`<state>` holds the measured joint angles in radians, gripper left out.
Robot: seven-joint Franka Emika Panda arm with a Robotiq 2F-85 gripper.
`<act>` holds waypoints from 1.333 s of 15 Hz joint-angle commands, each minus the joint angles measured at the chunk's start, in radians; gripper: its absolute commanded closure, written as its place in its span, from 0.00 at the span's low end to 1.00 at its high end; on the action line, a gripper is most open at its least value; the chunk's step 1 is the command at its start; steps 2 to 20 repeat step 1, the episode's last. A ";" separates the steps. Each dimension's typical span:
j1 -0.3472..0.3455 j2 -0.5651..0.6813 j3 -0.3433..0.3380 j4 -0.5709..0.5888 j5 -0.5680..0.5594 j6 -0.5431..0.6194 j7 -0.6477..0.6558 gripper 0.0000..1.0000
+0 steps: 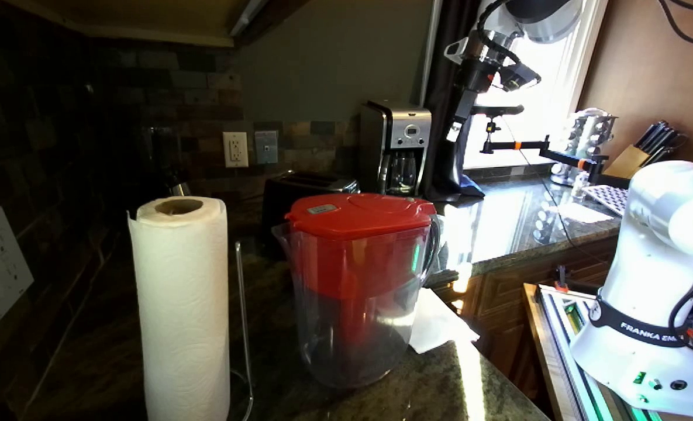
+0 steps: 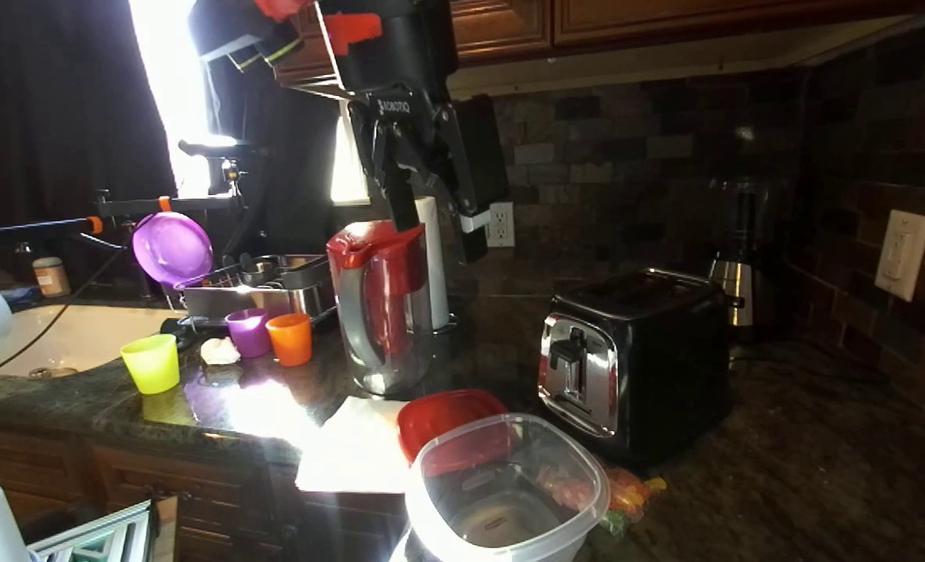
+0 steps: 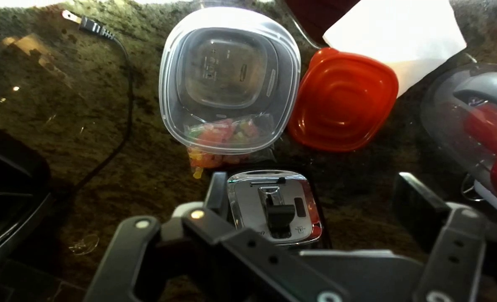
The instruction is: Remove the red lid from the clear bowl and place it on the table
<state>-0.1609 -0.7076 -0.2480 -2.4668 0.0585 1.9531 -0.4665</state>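
The clear bowl [image 3: 227,71] is a squarish see-through tub, standing upright and open at the top on the dark stone table [image 3: 84,105]. The red lid [image 3: 344,100], rounded-square, lies off the bowl, right beside its rim on the table. In an exterior view the lid [image 2: 450,414] is partly behind the bowl [image 2: 501,515]; whether they touch I cannot tell. My gripper [image 3: 311,184] is open and empty, its fingers wide apart, high above the table. It shows raised in both exterior views [image 2: 440,238] [image 1: 454,132]. Bowl and lid are not visible beyond the large jug [image 1: 358,280] in an exterior view.
A black toaster [image 2: 642,375] stands beside the bowl, below my gripper. A candy bag [image 2: 630,496] lies against the bowl. White paper [image 2: 357,445] lies by the lid. A paper towel roll [image 1: 182,310], coffee maker [image 1: 396,146], cups [image 2: 150,363] and a power cord [image 3: 128,92] are around.
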 commanded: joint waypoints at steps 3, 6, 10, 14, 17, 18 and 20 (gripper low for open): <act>0.025 -0.003 -0.019 0.003 -0.016 -0.002 0.014 0.00; 0.025 -0.003 -0.019 0.003 -0.016 -0.002 0.014 0.00; 0.025 -0.003 -0.019 0.003 -0.016 -0.002 0.014 0.00; 0.025 -0.003 -0.019 0.003 -0.016 -0.002 0.014 0.00; 0.025 -0.003 -0.019 0.003 -0.016 -0.002 0.014 0.00; 0.025 -0.003 -0.019 0.003 -0.016 -0.002 0.014 0.00; 0.025 -0.003 -0.019 0.003 -0.016 -0.002 0.014 0.00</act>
